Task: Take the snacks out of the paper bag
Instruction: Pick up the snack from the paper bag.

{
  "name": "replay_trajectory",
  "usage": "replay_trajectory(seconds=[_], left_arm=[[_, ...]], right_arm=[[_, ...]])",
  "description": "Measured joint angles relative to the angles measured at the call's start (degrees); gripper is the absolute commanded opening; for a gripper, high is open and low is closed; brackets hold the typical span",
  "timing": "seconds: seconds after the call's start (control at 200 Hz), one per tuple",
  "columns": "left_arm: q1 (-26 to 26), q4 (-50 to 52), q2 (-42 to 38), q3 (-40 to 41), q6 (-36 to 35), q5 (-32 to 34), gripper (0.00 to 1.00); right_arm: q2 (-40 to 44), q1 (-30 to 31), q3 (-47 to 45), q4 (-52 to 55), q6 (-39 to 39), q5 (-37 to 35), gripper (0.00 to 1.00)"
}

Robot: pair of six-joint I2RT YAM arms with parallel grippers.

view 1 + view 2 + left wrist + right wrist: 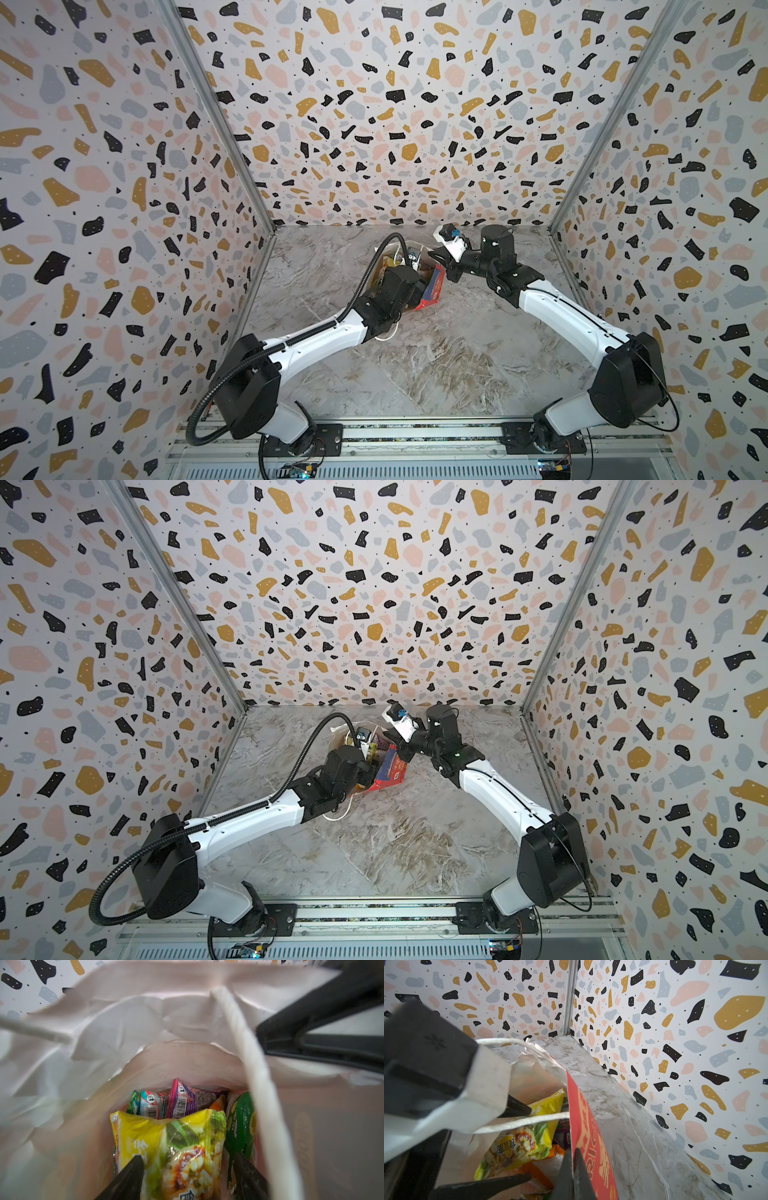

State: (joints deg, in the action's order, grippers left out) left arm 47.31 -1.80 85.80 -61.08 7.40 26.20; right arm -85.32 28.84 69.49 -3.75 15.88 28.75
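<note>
The paper bag [432, 286] [388, 771], red outside and white inside, stands tilted near the back of the table. My left gripper [189, 1164] is down inside it. It is open, its fingers [517, 1108] either side of a yellow snack packet [166, 1142] [519, 1145]. Deeper in lie green [241, 1126], purple [182, 1101], teal [151, 1103] and orange [218, 1103] packets. My right gripper [574, 1153] [441, 261] is shut on the bag's red rim. In both top views the left wrist hides the bag's mouth.
One white cord handle [255, 1084] crosses the bag's mouth beside my left fingers. Another loop [384, 336] lies on the marble table [457, 353] under the left arm. The speckled back wall [395, 166] and a corner post [571, 1001] stand close behind the bag.
</note>
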Motion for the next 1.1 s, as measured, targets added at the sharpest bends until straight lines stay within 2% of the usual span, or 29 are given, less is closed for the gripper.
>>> replay_trajectory(seconds=[0.195,0.37,0.646,0.936,1.101], left_arm=[[0.0,-0.44,2.21,-0.85,-0.48,2.64,0.28],[0.0,-0.35,1.81,-0.85,-0.61,3.19,0.11],[0.0,1.4,-3.19,-0.85,-1.07,2.82,0.0],[-0.87,1.7,-13.75,1.22,-2.51,2.12,0.0],[-4.7,1.88,-19.54,4.48,-2.78,1.01,0.0]], right_arm=[[0.11,0.0,-0.13,-0.2,-0.2,-0.04,0.0],[0.63,0.0,-0.59,-0.22,-0.22,-0.28,0.0],[0.63,0.0,-0.59,-0.28,-0.24,-1.03,0.0],[0.63,-0.87,-0.59,-0.44,-1.44,-1.42,0.0],[0.63,-1.22,-0.57,-0.52,-1.99,-1.66,0.0]])
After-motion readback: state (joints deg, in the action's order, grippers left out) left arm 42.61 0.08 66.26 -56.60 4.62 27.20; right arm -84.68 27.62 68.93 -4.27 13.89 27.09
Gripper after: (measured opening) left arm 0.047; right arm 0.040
